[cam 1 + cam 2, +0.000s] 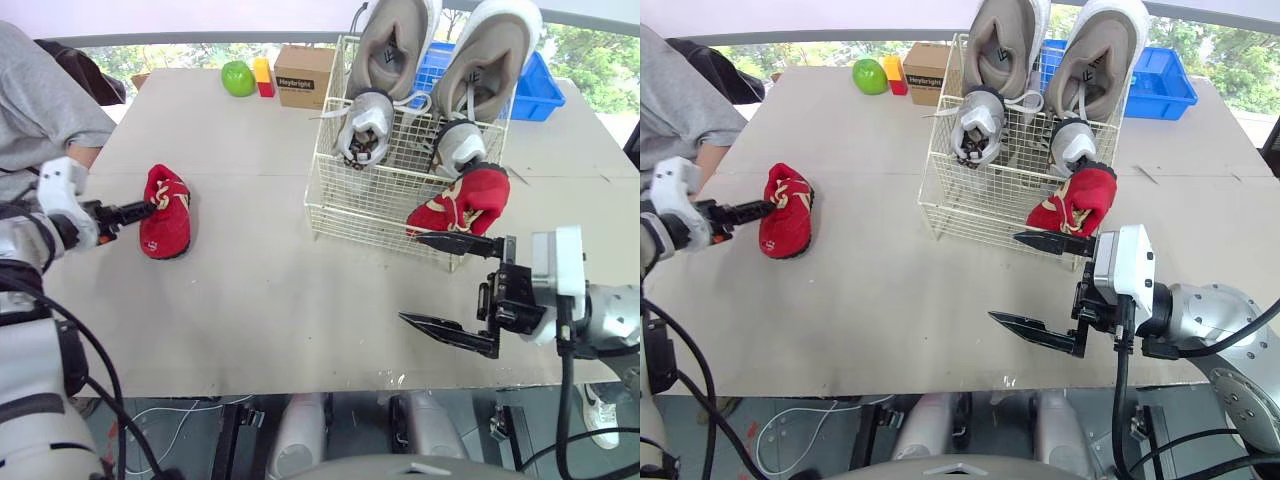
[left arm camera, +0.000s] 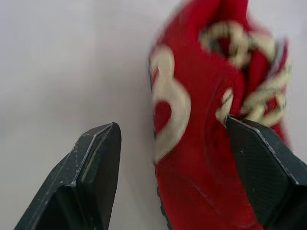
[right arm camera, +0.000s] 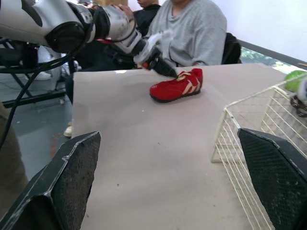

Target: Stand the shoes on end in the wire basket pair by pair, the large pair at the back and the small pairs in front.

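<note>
A red shoe (image 1: 165,212) lies on the tabletop (image 1: 260,300), the left hand (image 1: 145,210) spread open at its laces. A second red shoe (image 1: 462,203) stands in the front corner of the wire basket (image 1: 360,205), before two grey shoes (image 1: 395,45). The right hand (image 1: 410,278) hovers open nearby. A blue bin (image 1: 540,90) sits half hidden behind; a person (image 1: 40,100) is cut off at the edge.

Wire basket (image 1: 345,205): cream mesh, open top, upper right of centre in the head view. Left grey sneaker (image 1: 392,45) and right grey sneaker (image 1: 490,50) stand toe-down side by side along its back, heels above the rim. Small red shoe (image 1: 465,200), cream laces, tilted at the front right corner. Second red shoe (image 1: 165,212) sits sole-down on the table, centre left.
</note>
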